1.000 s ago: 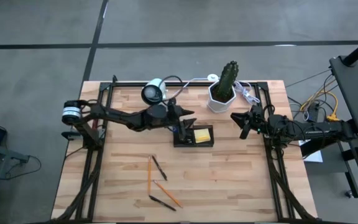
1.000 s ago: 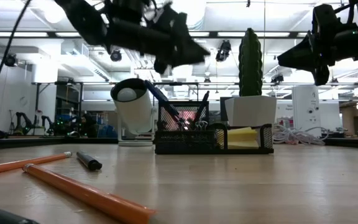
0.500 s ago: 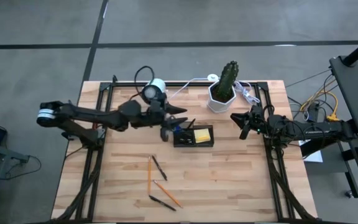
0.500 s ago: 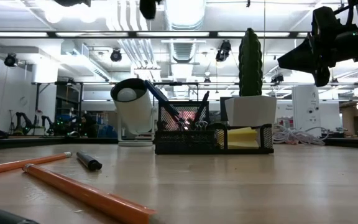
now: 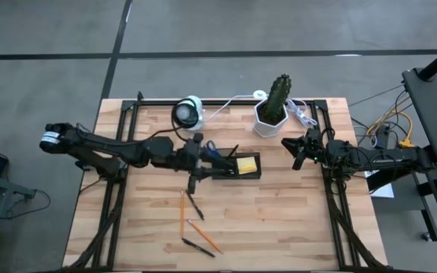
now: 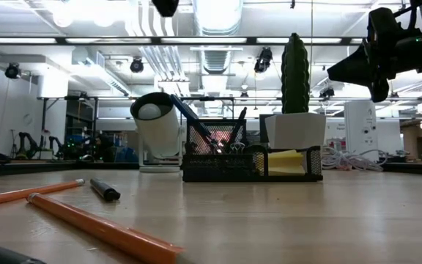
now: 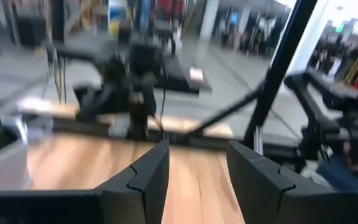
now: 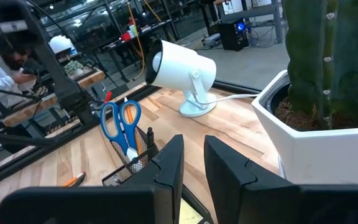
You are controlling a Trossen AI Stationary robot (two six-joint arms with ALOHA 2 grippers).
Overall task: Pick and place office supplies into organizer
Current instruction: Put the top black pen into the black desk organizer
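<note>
1. The organizer [image 5: 236, 166] sits near the middle of the bench [image 5: 279, 220], just in front of the white lamp [image 5: 187, 112] and the cactus pot [image 5: 270, 117]. That puts it within reach of both arms.

2. Some supplies are already inside it. The blue-handled scissors [image 8: 120, 122] stand handles-up in the mesh cup, probably because only the blades fit down into it. The yellow sticky-note pad [image 5: 246, 164] lies flat in the low compartment beside the cup.

3. Loose supplies lie on the bench nearer the front edge, well apart from the organizer: an orange pencil [image 5: 182, 213], a black pen [image 5: 194, 204] just beside it, a second orange pencil [image 5: 204, 236] and another dark pen [image 5: 198, 247]. They lie flat and at crossing angles, so each likely needs a pinch across its thin shaft.

4. The left gripper [image 5: 193, 180] hangs over the bench between the organizer's left end and the black pen. Its jaws stand apart and hold nothing, as the left wrist view shows a clear gap. I judge it is placed to go down for the next pen or pencil.

5. The right gripper [image 5: 296, 149] waits above the bench's right side, near the cactus pot, out of the left arm's way. Its jaws are nearly closed, with a narrow gap and nothing between them.
</note>
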